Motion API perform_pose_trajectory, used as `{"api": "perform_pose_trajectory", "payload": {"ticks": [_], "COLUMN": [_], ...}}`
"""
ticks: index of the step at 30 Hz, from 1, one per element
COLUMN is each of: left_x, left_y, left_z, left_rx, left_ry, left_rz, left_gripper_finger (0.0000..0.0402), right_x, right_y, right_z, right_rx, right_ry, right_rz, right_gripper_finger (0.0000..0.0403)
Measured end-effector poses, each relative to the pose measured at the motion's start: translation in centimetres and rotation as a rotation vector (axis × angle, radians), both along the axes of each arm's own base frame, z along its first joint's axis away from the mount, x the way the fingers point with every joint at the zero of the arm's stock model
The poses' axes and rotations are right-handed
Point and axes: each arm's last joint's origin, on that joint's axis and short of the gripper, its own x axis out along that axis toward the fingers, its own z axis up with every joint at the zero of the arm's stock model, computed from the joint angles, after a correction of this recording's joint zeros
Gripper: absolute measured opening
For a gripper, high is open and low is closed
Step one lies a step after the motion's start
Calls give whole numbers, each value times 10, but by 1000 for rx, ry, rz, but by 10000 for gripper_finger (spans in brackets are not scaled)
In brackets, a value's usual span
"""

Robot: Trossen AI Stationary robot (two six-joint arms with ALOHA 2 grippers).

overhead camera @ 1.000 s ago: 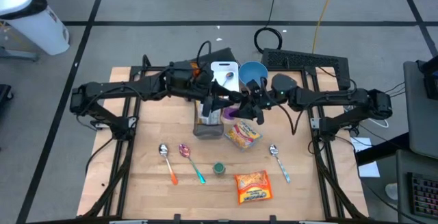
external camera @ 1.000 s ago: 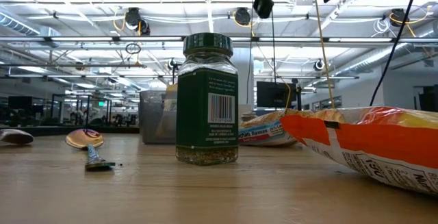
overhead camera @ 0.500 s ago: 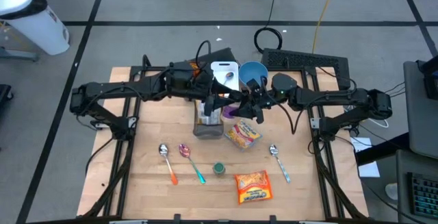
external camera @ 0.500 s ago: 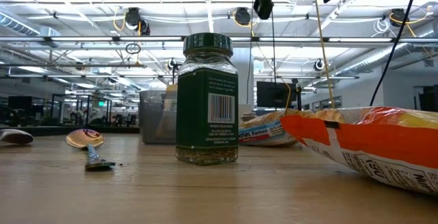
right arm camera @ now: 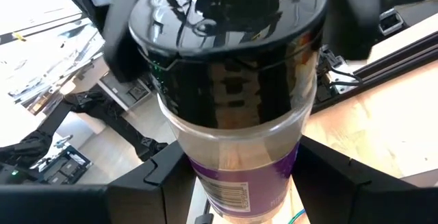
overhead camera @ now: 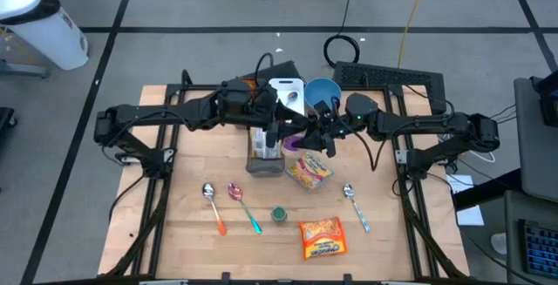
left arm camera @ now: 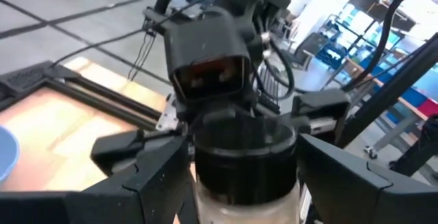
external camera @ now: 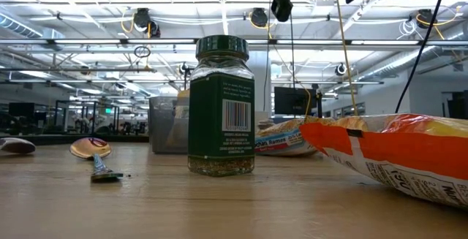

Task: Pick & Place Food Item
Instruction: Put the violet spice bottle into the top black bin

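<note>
A clear jar (right arm camera: 233, 125) with a black lid (left arm camera: 243, 159) and a purple label hangs over the middle of the table, and my right gripper (right arm camera: 239, 196) is shut on it. My left gripper (left arm camera: 243, 190) faces it from the table's left and is open. Its two fingers (left arm camera: 154, 179) stand on either side of the lid; whether they touch it, I cannot tell. In the high view the two grippers meet at the jar (overhead camera: 292, 133), above a clear container (overhead camera: 264, 159). My right gripper pinches the jar's body at the purple label (right arm camera: 213, 183) between its two fingers, below the lid. The fingers come about level from the table's right. The jar is lifted clear of the table, lid end up.
On the table lie a snack packet (overhead camera: 308, 170), an orange chip bag (overhead camera: 321, 237), a green-lidded spice jar (overhead camera: 279, 214), and three spoons (overhead camera: 212, 203). A white board (overhead camera: 285, 93) and a blue bowl (overhead camera: 323, 91) sit at the far edge.
My left gripper has edged a little toward the table's right, closer about the jar's lid, staying open. My right gripper and the jar have kept still.
</note>
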Motion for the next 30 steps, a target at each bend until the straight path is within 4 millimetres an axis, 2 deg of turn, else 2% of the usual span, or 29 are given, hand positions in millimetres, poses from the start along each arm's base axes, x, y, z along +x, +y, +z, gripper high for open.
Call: {"api": "perform_pose_trajectory", "payload": {"ticks": [16,25,30], "left_x": [0,0,0], "left_y": [1,1,1], "left_z": [0,0,0], "left_rx": [-13,-8,-9], "left_ry": [1,0,0], "left_rz": [26,25,25], "left_gripper_finger": [276,211,220], "right_x": [0,0,0], "right_y": [0,0,0], "right_z": [0,-1,-1], "right_rx": [3,1,1], "right_ry": [2,7,8], "right_rz": [3,2,4], "right_gripper_finger": [203,203,203]}}
